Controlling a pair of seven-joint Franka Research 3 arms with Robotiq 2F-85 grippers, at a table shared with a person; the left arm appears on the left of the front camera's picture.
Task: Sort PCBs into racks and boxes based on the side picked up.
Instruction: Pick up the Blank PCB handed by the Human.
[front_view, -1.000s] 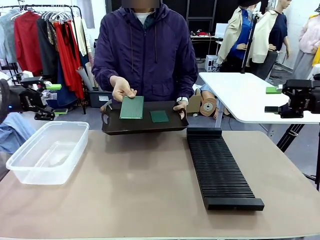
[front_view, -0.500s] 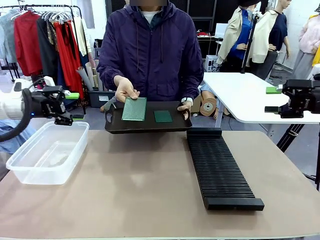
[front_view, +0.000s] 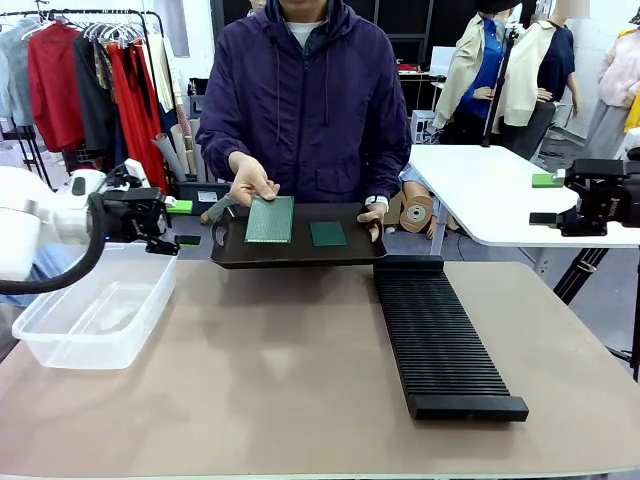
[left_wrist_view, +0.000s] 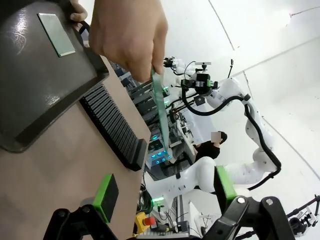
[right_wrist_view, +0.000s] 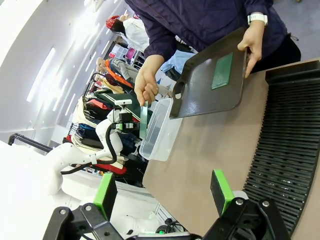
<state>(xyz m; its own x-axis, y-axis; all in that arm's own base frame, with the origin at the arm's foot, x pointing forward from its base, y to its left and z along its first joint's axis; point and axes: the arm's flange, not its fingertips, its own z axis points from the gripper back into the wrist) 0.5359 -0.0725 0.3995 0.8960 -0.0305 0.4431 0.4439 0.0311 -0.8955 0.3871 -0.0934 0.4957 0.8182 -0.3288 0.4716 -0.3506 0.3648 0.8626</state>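
Observation:
A person across the table holds up a larger green PCB (front_view: 270, 218) (left_wrist_view: 161, 115) (right_wrist_view: 144, 120) in one hand (front_view: 250, 183), above the left end of a black handled tray (front_view: 295, 250). A smaller PCB (front_view: 327, 233) (left_wrist_view: 56, 34) (right_wrist_view: 222, 71) lies flat on that tray. My left gripper (front_view: 182, 223) (left_wrist_view: 165, 190) is open, hovering above the far corner of the clear box (front_view: 95, 305) and a short way left of the held PCB. Far out to the right of the black rack (front_view: 440, 335), my right gripper (front_view: 545, 200) (right_wrist_view: 163, 192) is open and holds nothing.
The person's other hand (front_view: 368, 214) grips the tray's right handle. A white side table (front_view: 490, 195) stands behind the right gripper. A clothes rail (front_view: 90, 80) stands at the back left. Bare tabletop (front_view: 270, 370) lies between box and rack.
My left arm has swung right from the picture's edge, over the box's far corner and toward the held PCB. The person shifted the tray slightly right.

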